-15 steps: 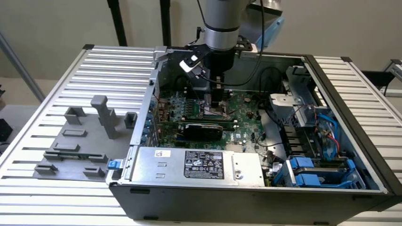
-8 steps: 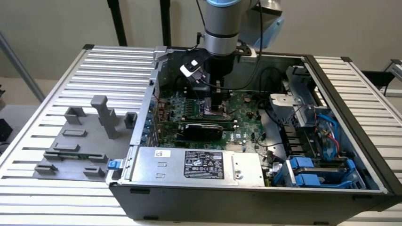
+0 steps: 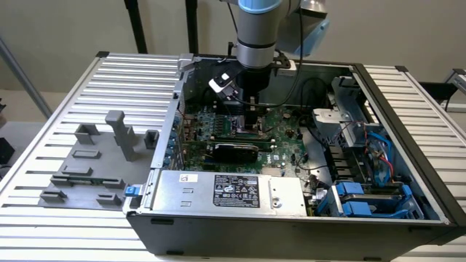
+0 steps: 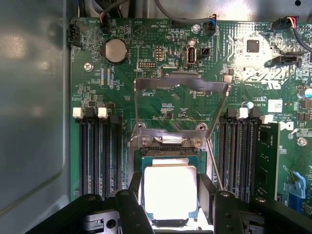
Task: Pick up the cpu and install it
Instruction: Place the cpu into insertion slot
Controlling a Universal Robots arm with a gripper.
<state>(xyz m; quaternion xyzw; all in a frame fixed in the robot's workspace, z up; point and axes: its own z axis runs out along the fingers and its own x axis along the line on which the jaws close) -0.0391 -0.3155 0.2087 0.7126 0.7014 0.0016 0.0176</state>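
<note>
The arm is reaching down into the open computer case (image 3: 407, 164), which is lying on the slatted surface (image 3: 138, 71). The pincer (image 3: 248, 115) is hanging low over the motherboard (image 3: 284, 147), towards the far side of the case. In the wrist view the pincer (image 4: 170, 181) is standing partly closed, with its fingers (image 4: 135, 187) pressing on two opposite edges of the cpu (image 4: 170, 192), so it is gripping the chip.

The cpu is sitting squarely within the outline of the socket (image 4: 165, 152). Whether it is already resting on the contacts or hovering just above them, I cannot tell. The load plate (image 4: 183, 83) is standing swung open beyond the socket, and its thin lever (image 4: 214, 165) is running along one side, just beside a finger. The grey fixture (image 3: 87, 174) is lying well apart on the exterior view's left.

The main danger, as I am judging it, is the chip going down tilted or slightly off its outline, which would be bending the fine socket contacts. The orientation marks are too small to check, so a wrongly turned chip would be doing the same harm. Letting go while the cpu is not fully flat could leave it resting askew. A finger could also be catching the lever, dragging the chip sideways.
</note>
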